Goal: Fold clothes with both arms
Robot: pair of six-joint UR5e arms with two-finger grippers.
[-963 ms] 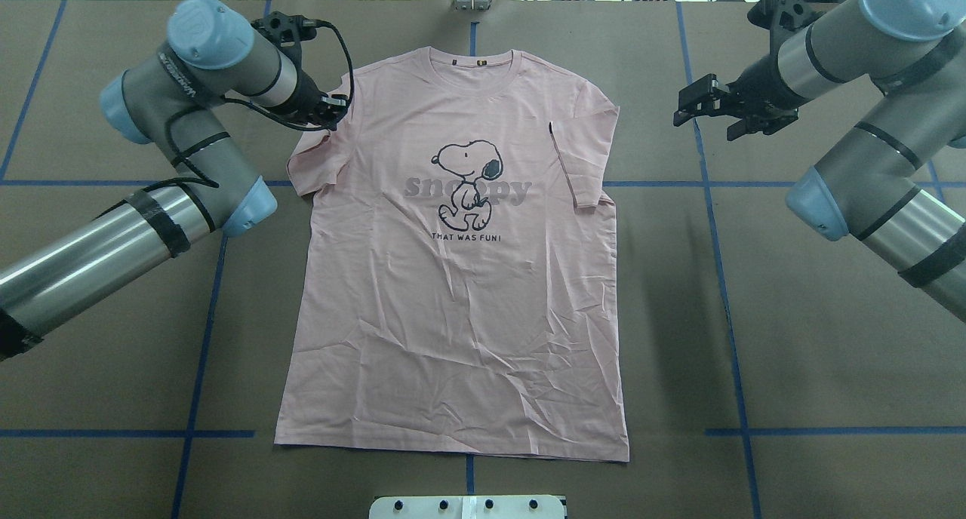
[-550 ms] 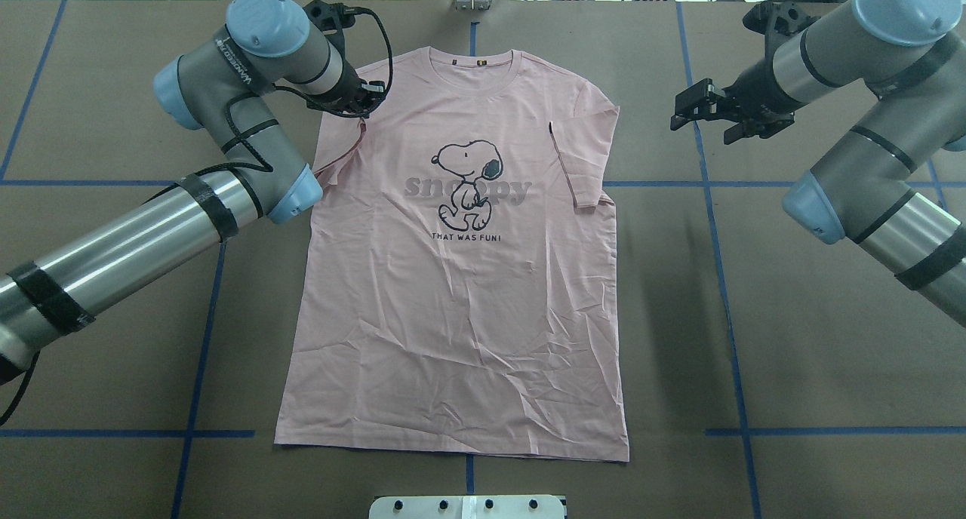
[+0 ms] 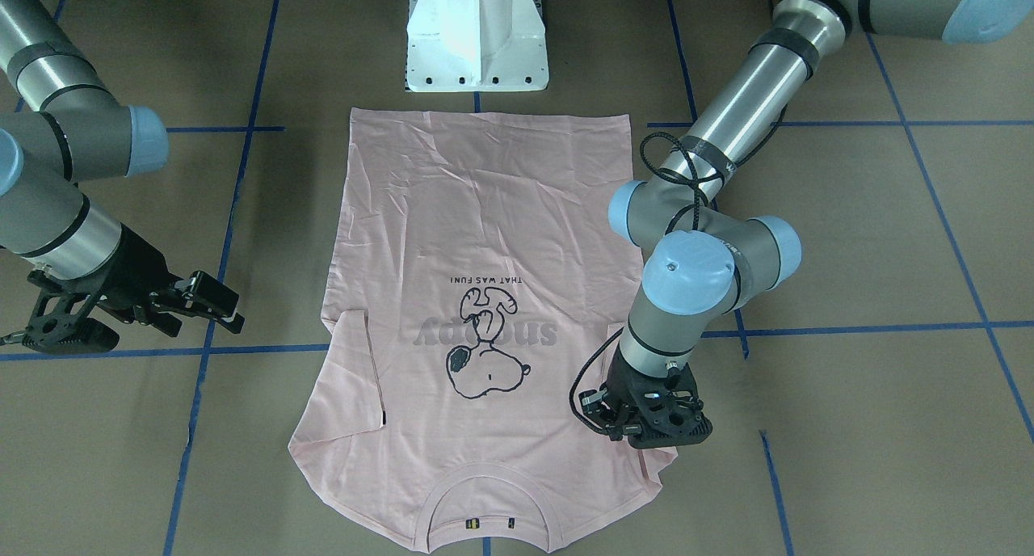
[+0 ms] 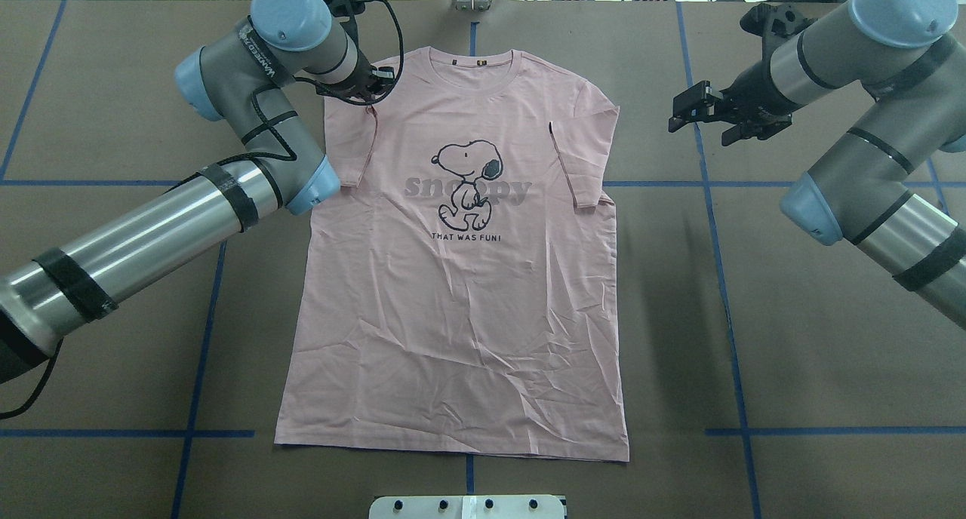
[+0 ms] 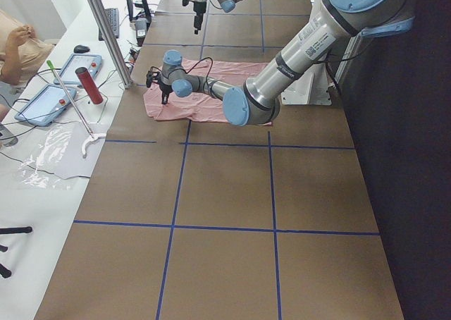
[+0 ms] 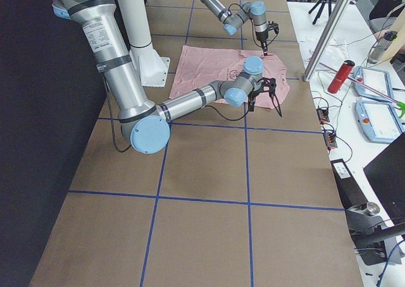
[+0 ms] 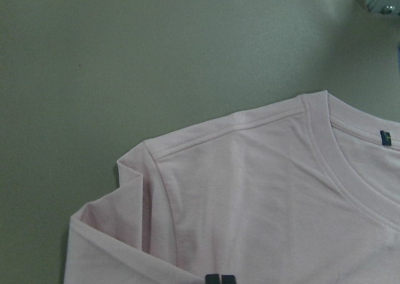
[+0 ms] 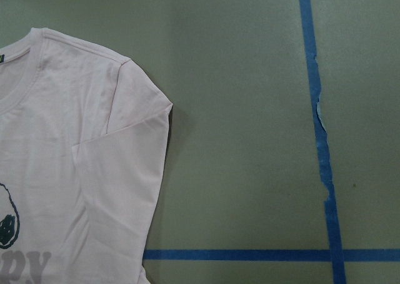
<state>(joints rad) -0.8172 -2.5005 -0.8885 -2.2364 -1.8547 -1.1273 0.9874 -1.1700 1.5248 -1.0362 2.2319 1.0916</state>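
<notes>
The pale pink Snoopy T-shirt (image 4: 453, 315) lies flat, print up, collar at the far edge; it also shows in the front view (image 3: 485, 200). The sleeve on the overhead view's right (image 4: 577, 164) lies folded inward over the body. My left gripper (image 4: 371, 96) is over the shoulder on the view's left, shut on the other sleeve (image 4: 351, 153), which is drawn in over the chest. In the left wrist view its closed fingertips (image 7: 212, 279) sit on pink cloth. My right gripper (image 4: 698, 127) is open and empty above the bare table, right of the shirt.
The brown table carries blue tape lines (image 4: 717, 262). The white pedestal base (image 3: 477, 39) stands at the shirt's hem side. A metal post, tablets and a red bottle (image 5: 88, 84) sit off the table's far edge.
My left gripper has moved right and toward the collar with the sleeve, folding it in over the shirt's body. My right gripper has barely shifted.
</notes>
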